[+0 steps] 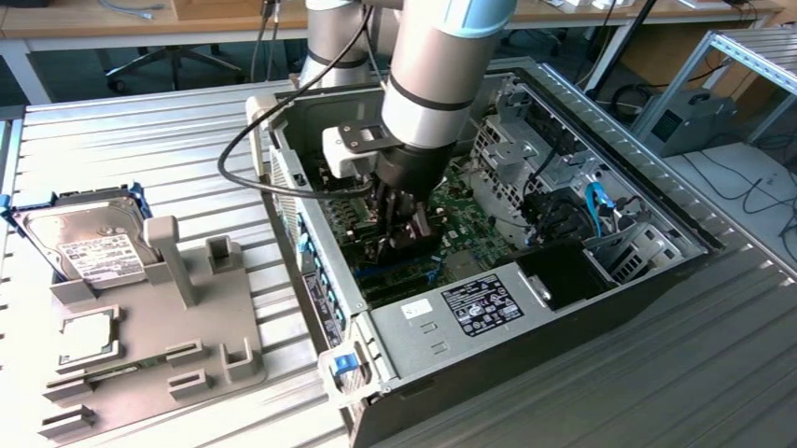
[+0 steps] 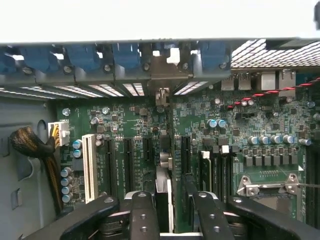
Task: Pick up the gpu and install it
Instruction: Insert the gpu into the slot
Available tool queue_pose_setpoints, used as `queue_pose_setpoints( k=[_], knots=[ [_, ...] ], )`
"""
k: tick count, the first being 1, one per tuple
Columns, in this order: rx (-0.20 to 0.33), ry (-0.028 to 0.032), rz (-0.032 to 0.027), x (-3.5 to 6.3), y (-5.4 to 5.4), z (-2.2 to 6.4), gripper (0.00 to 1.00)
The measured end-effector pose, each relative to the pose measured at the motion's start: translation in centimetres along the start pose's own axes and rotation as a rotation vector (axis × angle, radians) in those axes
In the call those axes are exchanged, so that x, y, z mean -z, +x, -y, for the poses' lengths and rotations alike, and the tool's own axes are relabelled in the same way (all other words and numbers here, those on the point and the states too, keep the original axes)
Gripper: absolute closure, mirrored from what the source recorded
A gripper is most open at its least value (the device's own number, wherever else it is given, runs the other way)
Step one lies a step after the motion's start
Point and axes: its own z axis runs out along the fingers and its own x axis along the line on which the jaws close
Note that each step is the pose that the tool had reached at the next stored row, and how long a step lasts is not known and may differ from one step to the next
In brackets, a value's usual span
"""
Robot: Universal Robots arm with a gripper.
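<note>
The gpu (image 2: pixel 167 135) stands edge-on in a motherboard slot inside the open computer case (image 1: pixel 648 201). Its silver bracket (image 2: pixel 162 75) sits against the row of rear slot openings. My gripper (image 2: pixel 175 202) straddles the card's near end. One black finger (image 2: pixel 143 215) is close beside the card, and the other finger (image 2: pixel 212 215) stands off it with green board showing in the gap, so the jaws are open. In the exterior view the arm reaches straight down into the case, with the gripper (image 1: pixel 406 235) low over the motherboard (image 1: pixel 468 233).
A grey fixture plate (image 1: pixel 149 359) at the exterior view's left holds a hard drive (image 1: pixel 88 241). Inside the case are the power supply (image 1: pixel 480 303), a blue cable (image 1: pixel 595 201), a white slot (image 2: pixel 89 165), the CPU socket (image 2: pixel 270 187) and a cable bundle (image 2: pixel 30 142).
</note>
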Motion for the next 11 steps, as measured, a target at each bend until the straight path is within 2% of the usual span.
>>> queue_pose_setpoints(
  k=[4, 8, 9, 10, 11],
  knots=[
    [0.0, 0.0, -0.0029, 1.71, -0.4, -0.08, 0.66],
    [0.0, 0.0001, -0.0041, 2.43, -0.8, -0.09, 0.66],
    [0.0, -0.0013, -0.0042, 2.44, -0.9, 0.05, 0.66],
    [0.0, -0.0058, -0.0042, 2.45, -0.9, 0.38, 0.67],
    [-0.001, -0.0109, -0.0043, 2.47, -0.9, 0.76, 0.74]
  ],
)
